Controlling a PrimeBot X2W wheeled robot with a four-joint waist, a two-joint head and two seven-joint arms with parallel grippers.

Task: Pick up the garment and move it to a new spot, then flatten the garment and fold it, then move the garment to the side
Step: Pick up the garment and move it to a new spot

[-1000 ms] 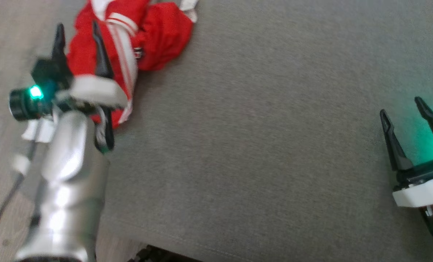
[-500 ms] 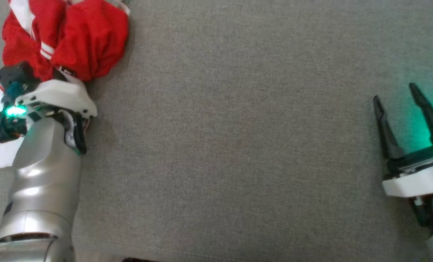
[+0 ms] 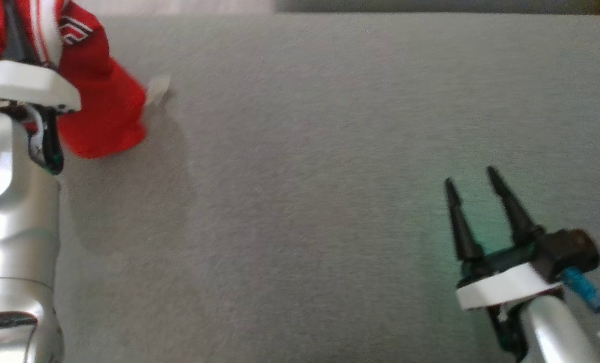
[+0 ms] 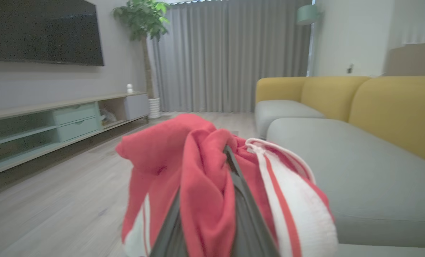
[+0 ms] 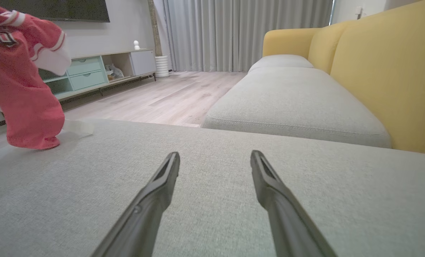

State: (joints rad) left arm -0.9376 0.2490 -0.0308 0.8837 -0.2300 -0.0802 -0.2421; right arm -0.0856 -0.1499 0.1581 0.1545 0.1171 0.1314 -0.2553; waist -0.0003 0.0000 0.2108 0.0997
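The red garment with white stripes [image 4: 205, 185] hangs bunched from the left pincer [image 4: 214, 164], whose two dark fingers are pressed together on a fold of the cloth. In the head view the garment [image 3: 103, 116] is at the upper left, beside the left arm's pale forearm [image 3: 12, 201]. From the right wrist it [image 5: 30, 100] dangles, and its lower end reaches down to the grey sofa cushion [image 5: 91, 200] near that cushion's edge. The right pincer [image 3: 471, 181] hovers well apart from it, low over the same cushion [image 3: 305, 176], its fingers spread wide with nothing between them [image 5: 215, 154]. Behind it are a yellow backrest [image 5: 387, 71], a wooden floor [image 5: 169, 96], grey curtains [image 4: 226, 53] and a low TV unit [image 4: 55, 117].
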